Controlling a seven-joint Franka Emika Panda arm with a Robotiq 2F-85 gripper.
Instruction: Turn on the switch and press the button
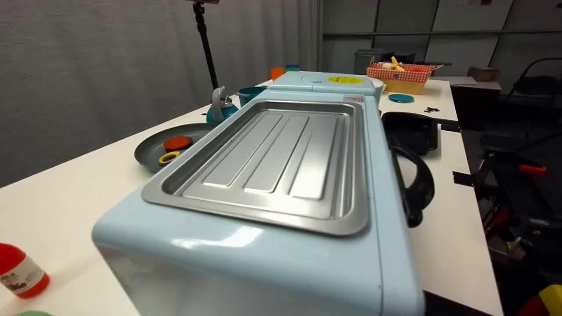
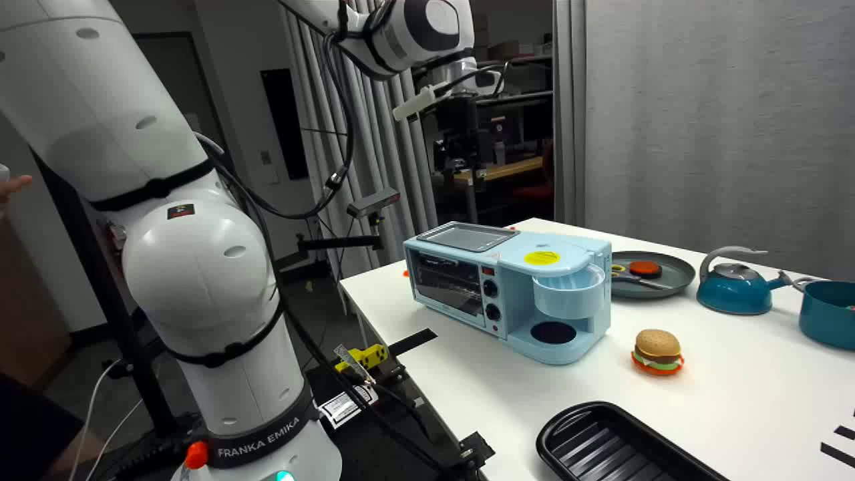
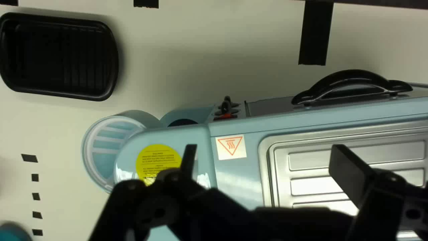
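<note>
Black end effector (image 3: pixel 264 149), fingers apart, hangs above the pale-blue box-shaped breakfast machine (image 2: pixel 518 304). The red rectangular switch (image 2: pixel 489 271) beside its dark glass door (image 2: pixel 449 284) probably wants a light push, fingertips joined; I cannot single out the button. Far side: grey fabric curtain (image 2: pixel 715 133), beyond the white worktop (image 2: pixel 768 387).

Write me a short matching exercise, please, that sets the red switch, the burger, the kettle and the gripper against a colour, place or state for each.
Things:
1. Red switch
2. Gripper
3. Burger
4. Kettle

Descriptions:
A. tan on top, orange-red at the bottom
B. teal with grey
C. open
D. directly above the upper knob

Right pairs: 1-D, 2-C, 3-A, 4-B.
</note>
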